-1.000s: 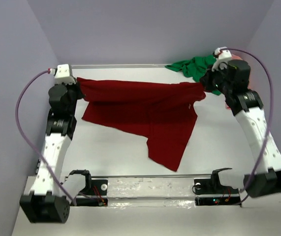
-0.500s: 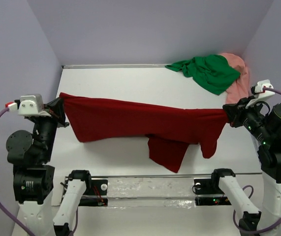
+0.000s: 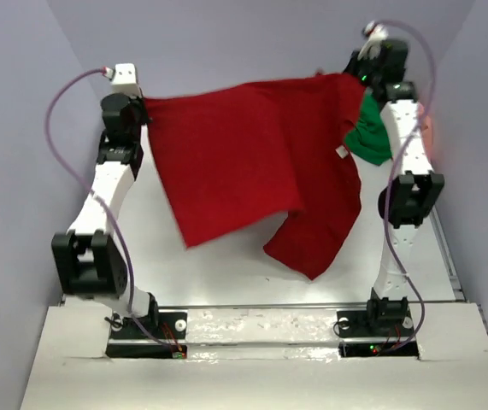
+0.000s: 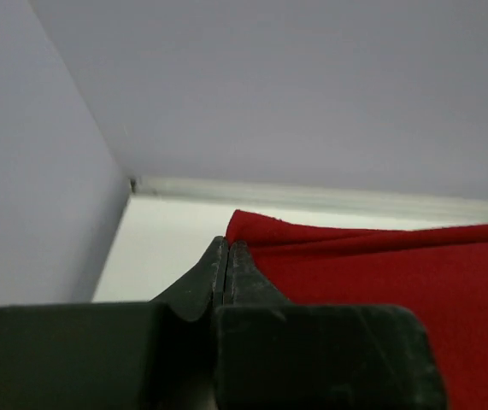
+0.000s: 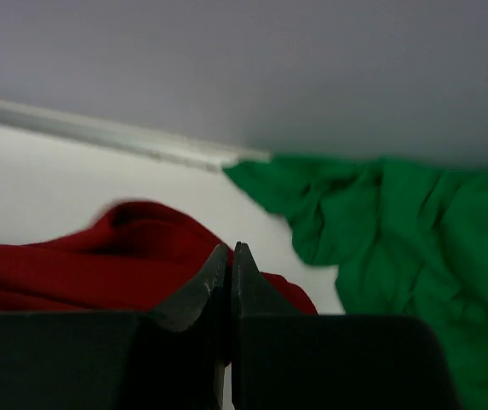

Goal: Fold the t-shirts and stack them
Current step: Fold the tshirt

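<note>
Dark red t-shirt [image 3: 252,162] hangs spread between both pairs of jaws, lifted high at the far end of the counter [image 3: 226,278]. Only the top view shows us this full sheet: one upper corner runs into the left jaws, the other into the right jaws, and the body with its white neck label [image 3: 342,152] drops below them. We cannot tell whether the lowest fold touches the counter.

The left wrist view shows the left jaws pressed tight together, with red cloth [image 4: 380,273] coming out just right of their tips. The right wrist view shows the right jaws closed the same way, with red cloth [image 5: 73,265] bunched left of and behind the tips. The bright green t-shirt [image 5: 389,231] lies ahead to their right, mostly hidden from above.
</note>
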Motion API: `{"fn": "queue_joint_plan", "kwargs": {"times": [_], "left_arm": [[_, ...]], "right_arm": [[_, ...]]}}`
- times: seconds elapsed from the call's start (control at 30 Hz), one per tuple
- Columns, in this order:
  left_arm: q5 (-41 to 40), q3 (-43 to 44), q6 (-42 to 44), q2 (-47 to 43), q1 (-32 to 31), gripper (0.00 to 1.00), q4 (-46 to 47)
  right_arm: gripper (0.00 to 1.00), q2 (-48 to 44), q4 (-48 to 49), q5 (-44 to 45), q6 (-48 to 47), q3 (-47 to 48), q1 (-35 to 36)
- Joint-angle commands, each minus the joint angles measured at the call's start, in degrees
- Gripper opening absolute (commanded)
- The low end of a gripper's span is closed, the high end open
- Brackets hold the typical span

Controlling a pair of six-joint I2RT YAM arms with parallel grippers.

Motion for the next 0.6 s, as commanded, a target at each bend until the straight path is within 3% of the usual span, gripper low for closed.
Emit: {"fn": "queue_joint_plan", "kwargs": {"times": [0.0, 0.23, 0.57], "left_arm": [[-6.2, 0.2, 1.1, 5.3, 2.5, 0.00, 13.3], [-5.5, -2.6, -0.3, 15.6, 2.2, 0.00, 19.1], [-4.7, -3.3, 3.6, 17.8, 1.9, 0.00, 23.6]], "right_arm": [[0.00, 0.3, 5.2, 5.3, -3.3, -5.0, 1.4], [0.00, 8.8, 6.9, 5.0, -3.5, -5.1, 2.0], [0.00, 6.6, 14.0, 10.6, -7.9, -9.3, 3.8]]}}
